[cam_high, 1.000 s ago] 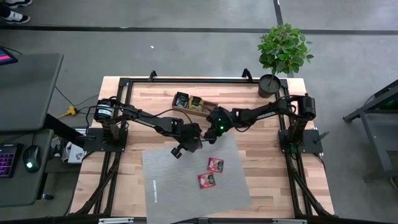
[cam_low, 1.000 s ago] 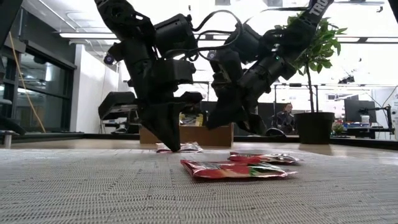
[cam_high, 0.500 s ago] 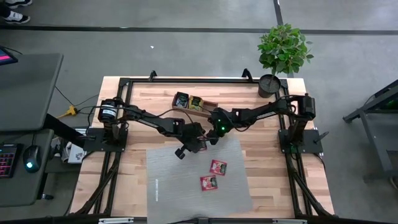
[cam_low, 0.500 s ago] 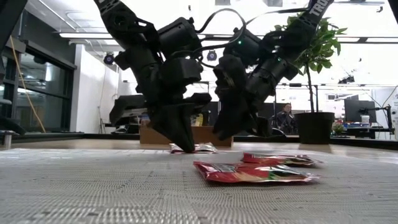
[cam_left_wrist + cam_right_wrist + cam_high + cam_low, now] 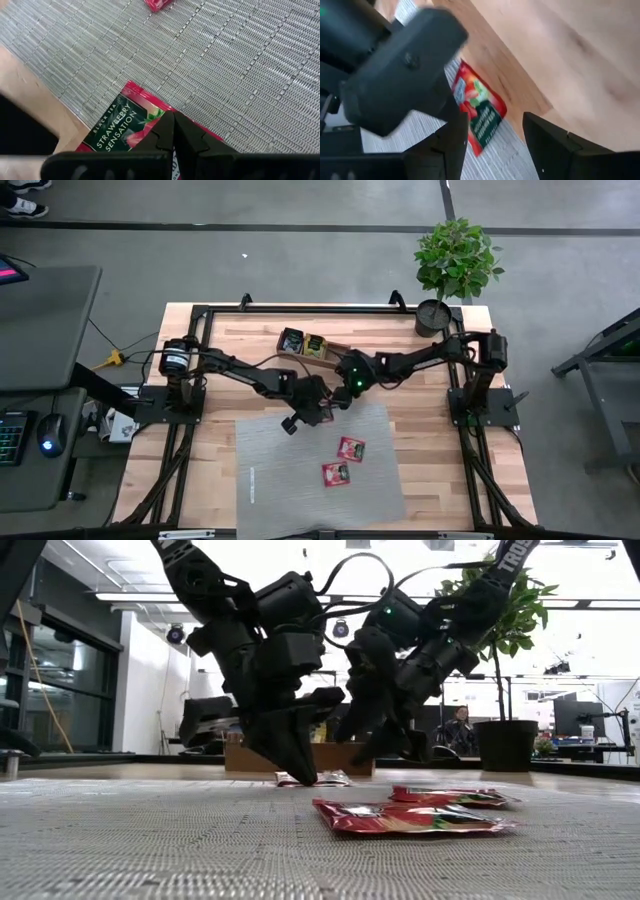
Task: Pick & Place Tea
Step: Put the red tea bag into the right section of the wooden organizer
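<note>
A red-pink tea sachet lies at the grey mat's far edge, partly over the bare wood. My left gripper is shut, its tip down on that sachet. My right gripper hangs open just beyond it, a finger on either side of the sachet, touching nothing that I can see. Two more red-pink sachets lie flat on the mat. The wooden tray at the far side holds a black sachet and a yellow-green one. My left gripper presses its shut fingertips down on the sachet's printed face, at the edge. The fingers slant down from the table's left. The sachet lies flat on the mat's far edge.
A potted plant stands at the table's far right corner. Black frame rails run along the table's edges. Bare wood lies right of the mat.
My right gripper has opened beside the sachet at the mat's far edge. My left gripper, still shut, has shifted a little toward the table's right. The mat has turned slightly, carrying the two sachets on it a little to the right.
</note>
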### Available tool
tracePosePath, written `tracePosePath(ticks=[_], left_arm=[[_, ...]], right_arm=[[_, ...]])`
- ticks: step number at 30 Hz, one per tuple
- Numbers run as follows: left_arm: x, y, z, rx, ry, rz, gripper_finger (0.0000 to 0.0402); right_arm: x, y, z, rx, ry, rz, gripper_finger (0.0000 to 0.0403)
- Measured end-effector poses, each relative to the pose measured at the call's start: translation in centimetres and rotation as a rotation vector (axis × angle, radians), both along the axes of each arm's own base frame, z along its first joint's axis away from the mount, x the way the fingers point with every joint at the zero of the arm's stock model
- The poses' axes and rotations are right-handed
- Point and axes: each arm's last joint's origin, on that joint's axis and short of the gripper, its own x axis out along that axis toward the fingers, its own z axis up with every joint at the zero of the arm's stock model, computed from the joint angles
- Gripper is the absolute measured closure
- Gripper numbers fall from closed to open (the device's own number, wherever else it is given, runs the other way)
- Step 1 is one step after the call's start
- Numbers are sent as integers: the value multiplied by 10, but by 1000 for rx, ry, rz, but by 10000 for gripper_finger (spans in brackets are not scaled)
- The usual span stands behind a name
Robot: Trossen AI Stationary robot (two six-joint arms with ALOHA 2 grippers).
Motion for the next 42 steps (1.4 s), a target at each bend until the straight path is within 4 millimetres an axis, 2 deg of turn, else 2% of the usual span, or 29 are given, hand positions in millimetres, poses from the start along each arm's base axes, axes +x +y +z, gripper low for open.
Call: tracePosePath(ticks=[10,14,20,31,42], left_arm=[[-1,2,-1,14,7,-34,401],[0,2,-9,9,25,-46,401],[0,-1,-11,22,25,-71,401],[2,-1,-14,28,5,-95,402],[4,0,-13,54,-21,-94,401]], right_arm=[[1,-5,-14,28,15,9,217],[3,-6,-13,23,-3,11,216],[6,-5,-23,73,-16,63,217],[9,-6,-23,62,-71,109,221],[5,1,-27,72,-23,170,229]])
